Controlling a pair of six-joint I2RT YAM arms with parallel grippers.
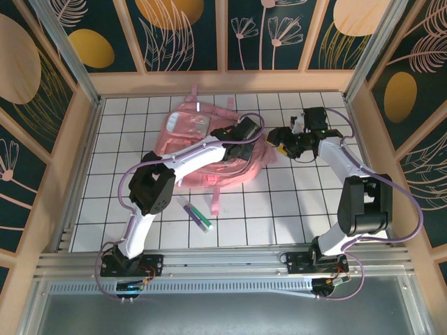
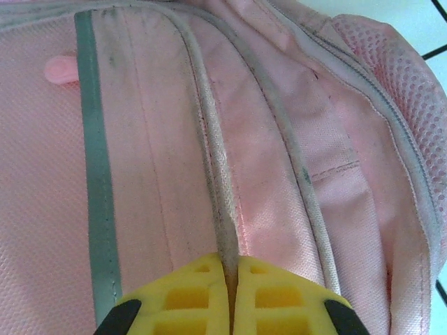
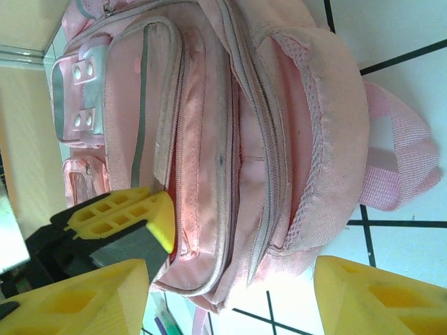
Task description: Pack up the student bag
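Note:
The pink student bag (image 1: 199, 143) lies flat at the middle back of the tiled table. My left gripper (image 1: 250, 131) is at the bag's right edge. In the left wrist view its yellow fingers (image 2: 272, 293) are shut on a grey-pink piped seam (image 2: 220, 209) of the student bag (image 2: 154, 160). My right gripper (image 1: 278, 139) hovers just right of the bag, open. In the right wrist view its wide-apart fingers (image 3: 377, 300) frame the bag's end (image 3: 279, 139), and the left gripper (image 3: 122, 213) pinches the front pocket edge.
A purple and a green marker (image 1: 198, 214) lie on the tiles in front of the bag. A pink strap (image 1: 216, 199) trails toward them. Wooden walls (image 1: 223, 82) ring the table; bare tiles (image 1: 293, 209) spread at front right.

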